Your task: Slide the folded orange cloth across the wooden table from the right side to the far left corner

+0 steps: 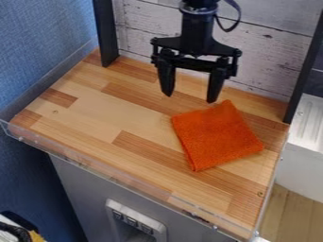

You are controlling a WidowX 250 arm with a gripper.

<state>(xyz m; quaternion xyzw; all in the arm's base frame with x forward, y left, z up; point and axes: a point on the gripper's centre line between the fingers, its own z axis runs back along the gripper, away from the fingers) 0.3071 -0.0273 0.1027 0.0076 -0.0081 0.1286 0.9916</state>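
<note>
You can see the orange cloth (pixel 216 135) on the right part of the wooden tabletop (pixel 95 116). It is folded into a rough square and lies flat, with one corner pointing up toward the back. Your gripper (pixel 190 98) hangs over the tabletop, just up and to the left of the cloth in the view. Its jaws are wide apart, tips down, with nothing between them. The right tip looks near the cloth's top corner, but it is hard to tell how high up it is.

Behind the gripper is a wall (pixel 271 52) of pale boards, with a black post (pixel 106 33) on the left and one more on the right. A clear strip (pixel 82 163) runs along the front edge. Below it is a gray box (pixel 82 189) with a socket (pixel 135 222) on it. The left side is blue.
</note>
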